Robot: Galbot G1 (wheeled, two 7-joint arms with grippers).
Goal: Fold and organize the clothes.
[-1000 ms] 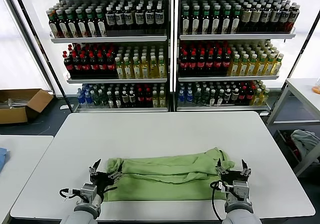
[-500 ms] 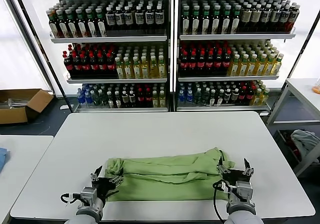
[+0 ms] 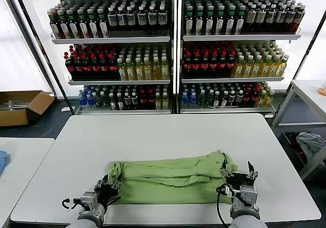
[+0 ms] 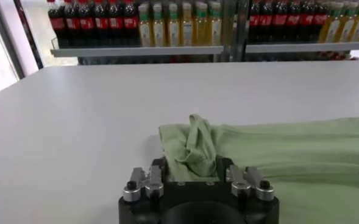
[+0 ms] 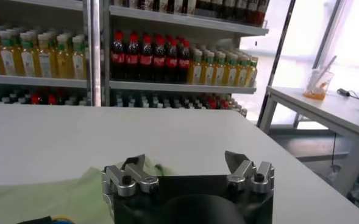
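A: Background — shelving [image 3: 173,50] stocked with rows of bottles [image 3: 137,62], behind a white table [image 3: 163,136]. Second table [image 3: 310,93] off to the right, cardboard box [image 3: 20,106] on the floor at far left.

B: Task item?

A: Light green polo shirt [image 3: 170,179], folded into a long band, lying flat on the near half of the white table, lengthwise from left to right. Bunched fabric at both ends.

B: Left gripper?

A: Left gripper [image 3: 108,186] at the shirt's left end, low over the table's near edge. In the left wrist view, fingers [image 4: 150,179] drawn in around a raised fold of green fabric at the shirt's corner — fabric sits between the jaws. Closing on the shirt, by the look of it.

B: Right gripper?

A: Right gripper [image 3: 237,176] at the shirt's right end, just beside the bunched fabric. Jaws spread wide in the right wrist view, nothing between the fingertips [image 5: 133,163]. Green cloth visible only beneath the left finger.
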